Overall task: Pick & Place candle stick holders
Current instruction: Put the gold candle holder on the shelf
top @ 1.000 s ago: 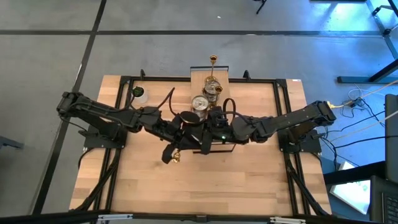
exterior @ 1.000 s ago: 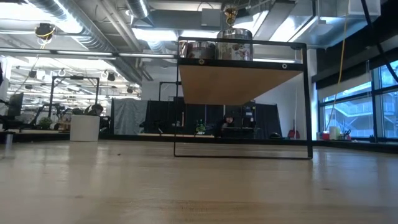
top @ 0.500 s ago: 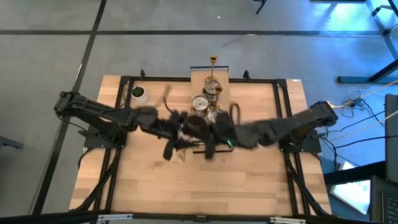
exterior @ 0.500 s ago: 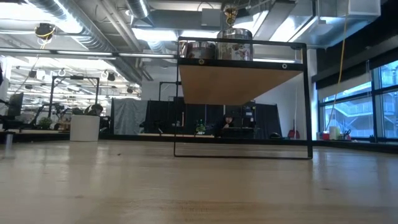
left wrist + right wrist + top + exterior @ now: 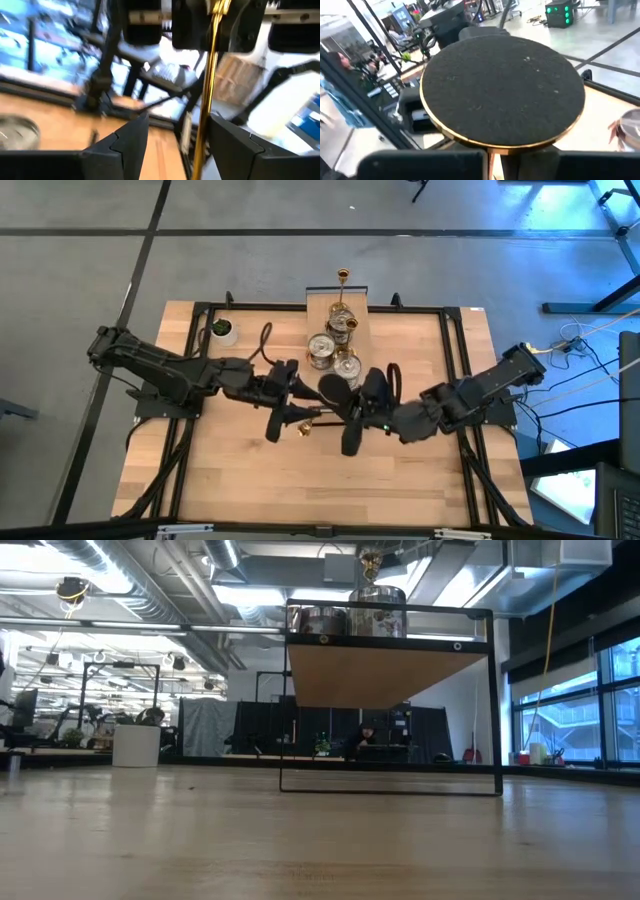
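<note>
Since a second ago, both my arms have shifted: the right arm has drawn back from the shelf toward the middle of the table, the left hand's fingers have come apart, and the slim brass holder now sits a little farther right. From above, my left hand (image 5: 291, 420) and right hand (image 5: 336, 411) meet over the table (image 5: 420, 490), with the brass holder (image 5: 305, 427) lying level in the air between them, its gold tip showing near the left hand. Behind them, on the raised shelf (image 5: 362, 308), squat silver holders (image 5: 320, 349) cluster together, and another brass holder (image 5: 343, 277) stands upright at the far edge. A white cup (image 5: 222, 330) sits at the far left corner. At table height, neither arm shows; the shelf (image 5: 385, 670) carries the silver holders (image 5: 378, 597) on top, and the white cup (image 5: 136, 745) stands at the left. From my left wrist, the left hand (image 5: 178, 120) is apart, and the brass holder's gold stem (image 5: 205, 100) runs between the fingers, close to one of them, up into my right hand (image 5: 214, 22). From my right wrist, the right hand (image 5: 490, 162) is clamped on the stem, and the holder's round dark base (image 5: 502, 90) with its gold rim fills the view.
</note>
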